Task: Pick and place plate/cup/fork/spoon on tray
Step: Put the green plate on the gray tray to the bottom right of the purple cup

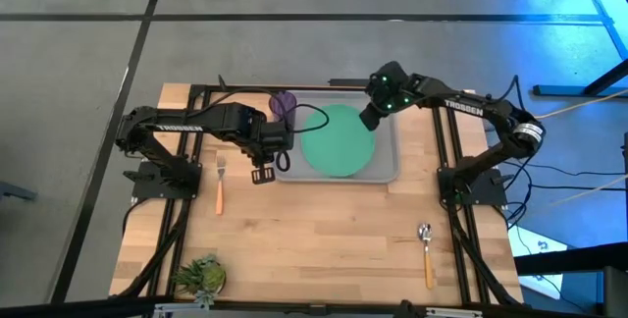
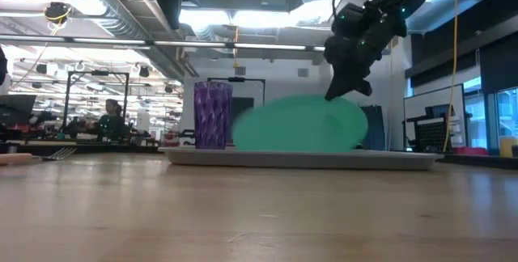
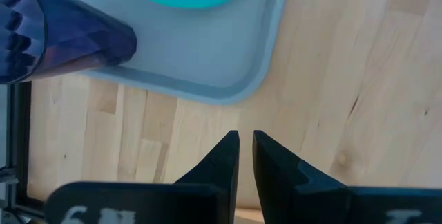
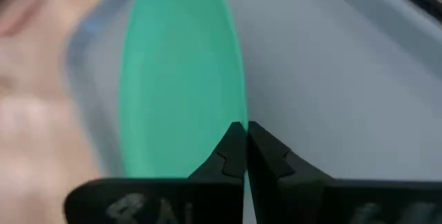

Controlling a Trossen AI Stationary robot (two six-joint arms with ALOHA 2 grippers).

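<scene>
The mint-green plate [image 1: 337, 141] is over the grey tray [image 1: 388, 159], tilted; in the low view it [image 2: 299, 124] shows as a wide oval above the tray's rim [image 2: 324, 158]. My right gripper [image 1: 369, 120] is shut on the plate's far right rim. The purple cup [image 1: 284, 104] stands upright in the tray's far left corner. My left gripper [image 1: 263, 173] is shut and empty, above the wood just beside the tray's near left corner [image 3: 235, 89]. The fork [image 1: 221, 183] lies left of the tray. The spoon [image 1: 426, 249] lies at the near right. My right gripper pinches the plate's rim [image 4: 235, 117] between its two fingers, at the plate's far right edge. The fingers [image 2: 338, 84] slant down from the far right. That edge is raised and the plate tilts down toward the tray's near left; the tray's rim hides whether its low edge rests there.
A small green plant [image 1: 201, 275] sits at the near left corner of the table. Black frame rails run along both table sides. Open wood lies between the tray and the near edge.
</scene>
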